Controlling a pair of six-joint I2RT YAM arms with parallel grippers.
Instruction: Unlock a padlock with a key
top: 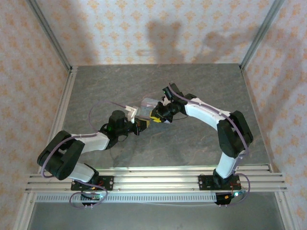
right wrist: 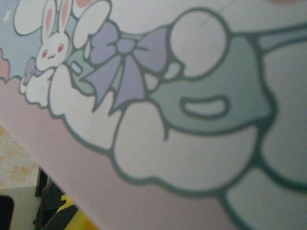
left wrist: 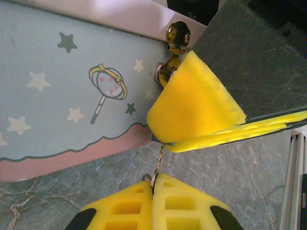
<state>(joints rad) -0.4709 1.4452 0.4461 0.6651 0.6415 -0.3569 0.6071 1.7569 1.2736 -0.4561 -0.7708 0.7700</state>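
Though elbow [top: 57, 158] wide, left gripper [left wrist: 153, 181] inward

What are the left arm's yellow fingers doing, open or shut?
Shut. In the left wrist view the left gripper has its yellow fingers pressed together, pinching the thin metal key between their tips.

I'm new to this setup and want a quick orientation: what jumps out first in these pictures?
The pastel-blue cartoon tin at mid-table, where both arms meet, catches the eye first. Next comes the bright yellow foam. The left hand pinches what looks like the thin metal key, pointing up at the right hand beside the tin's shiny clasp.
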